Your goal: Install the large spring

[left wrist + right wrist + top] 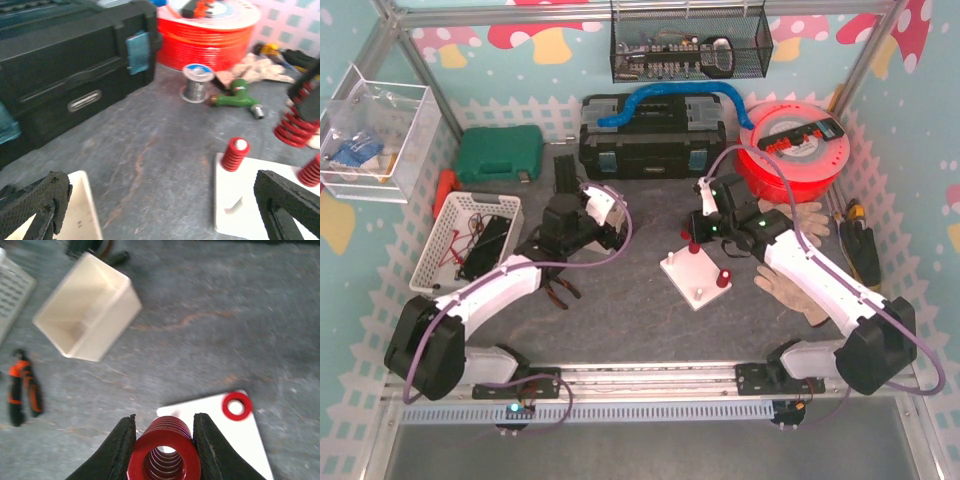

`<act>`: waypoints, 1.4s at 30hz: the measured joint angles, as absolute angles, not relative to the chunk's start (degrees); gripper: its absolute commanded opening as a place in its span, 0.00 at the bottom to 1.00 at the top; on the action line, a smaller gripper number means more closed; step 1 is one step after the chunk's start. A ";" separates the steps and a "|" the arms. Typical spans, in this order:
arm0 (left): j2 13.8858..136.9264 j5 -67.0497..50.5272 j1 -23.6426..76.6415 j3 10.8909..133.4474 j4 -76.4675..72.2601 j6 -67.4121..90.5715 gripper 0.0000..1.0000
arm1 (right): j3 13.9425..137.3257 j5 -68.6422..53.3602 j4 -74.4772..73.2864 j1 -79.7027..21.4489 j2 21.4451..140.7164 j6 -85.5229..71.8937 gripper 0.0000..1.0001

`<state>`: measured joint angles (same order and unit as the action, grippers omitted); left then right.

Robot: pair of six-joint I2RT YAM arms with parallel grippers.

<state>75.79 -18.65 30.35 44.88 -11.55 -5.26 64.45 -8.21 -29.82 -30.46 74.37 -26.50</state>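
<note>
The right gripper stood clamped on the large spring, its two black fingers pressed against the red coil's sides, the spring's open end facing the wrist camera. The spring hung at the edge of the white base plate in the middle of the grey table; it was well above the plate, not touching it. A smaller red spring sat on a peg at another corner of the plate, apart from the held one. To the left, the left gripper had its fingers spread wide apart with nothing between them, well above the table and just beside a cream open box. Beyond it stood a black toolbox at the far side, with a red cable reel to the toolbox's right, and a solder spool and a green tool in front of the reel. Orange-handled pliers lay on the table left of the plate
</note>
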 measured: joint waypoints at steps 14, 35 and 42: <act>72.55 -4.36 20.99 44.95 -4.10 8.60 0.99 | 59.64 4.19 -25.02 -39.33 79.18 -23.09 0.00; 71.66 -2.96 20.25 44.88 -2.11 12.23 0.99 | 59.18 5.45 -21.78 -41.69 84.23 -22.02 0.00; 71.66 -2.74 20.25 44.88 -1.91 12.23 0.99 | 57.56 5.56 -20.69 -41.69 85.78 -22.04 0.00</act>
<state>71.66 -2.74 20.25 44.88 -1.91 12.23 57.56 5.56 -20.69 -41.69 85.78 -22.04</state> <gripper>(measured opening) 0.991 0.275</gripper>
